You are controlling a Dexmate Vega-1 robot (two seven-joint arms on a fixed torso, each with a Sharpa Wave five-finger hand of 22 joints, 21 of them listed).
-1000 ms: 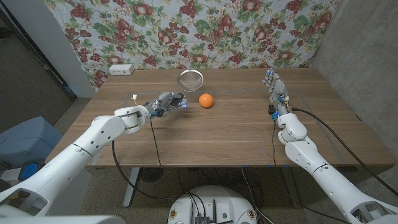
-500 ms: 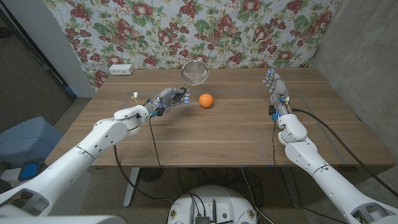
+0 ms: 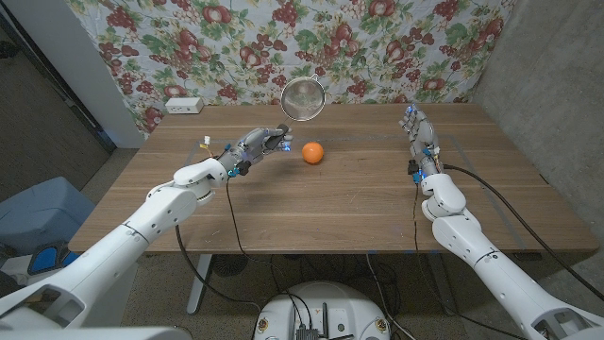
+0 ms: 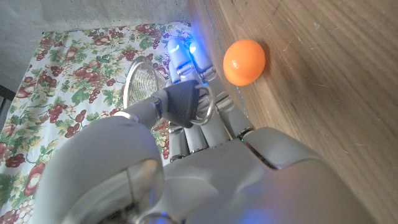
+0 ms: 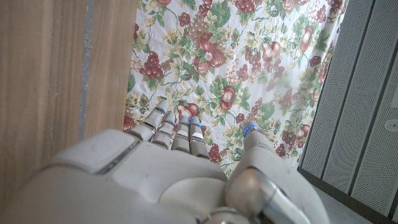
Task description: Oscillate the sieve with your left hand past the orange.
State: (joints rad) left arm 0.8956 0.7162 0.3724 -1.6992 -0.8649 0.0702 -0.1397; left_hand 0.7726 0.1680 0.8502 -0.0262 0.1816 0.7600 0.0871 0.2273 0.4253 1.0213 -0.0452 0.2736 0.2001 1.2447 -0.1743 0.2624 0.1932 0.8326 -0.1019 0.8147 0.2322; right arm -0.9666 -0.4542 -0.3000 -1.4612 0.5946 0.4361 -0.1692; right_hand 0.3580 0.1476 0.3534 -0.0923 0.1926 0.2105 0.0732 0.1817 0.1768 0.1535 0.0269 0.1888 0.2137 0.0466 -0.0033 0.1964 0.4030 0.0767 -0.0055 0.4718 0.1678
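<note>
Left hand (image 3: 257, 146) is up off the table (image 3: 359, 203), fingers wrapped round the sieve's handle; the wrist view shows the handle's ring gripped between thumb and fingers. Just beyond the fingertips and to the hand's right sits the orange (image 3: 312, 151), resting on the table, close to the hand but not touching. Farther out, the sieve (image 3: 303, 97) rises from the grip: its long axis runs from the hand up and away toward the far edge, and the mesh bowl hangs in the air above and behind the orange, against the floral cloth (image 3: 377, 47). So the swing looks to run up and away, bowl staying behind the fruit with air between. Right hand (image 3: 419, 132) stands well apart at the table's right side, fingers straight and held together, holding nothing.
</note>
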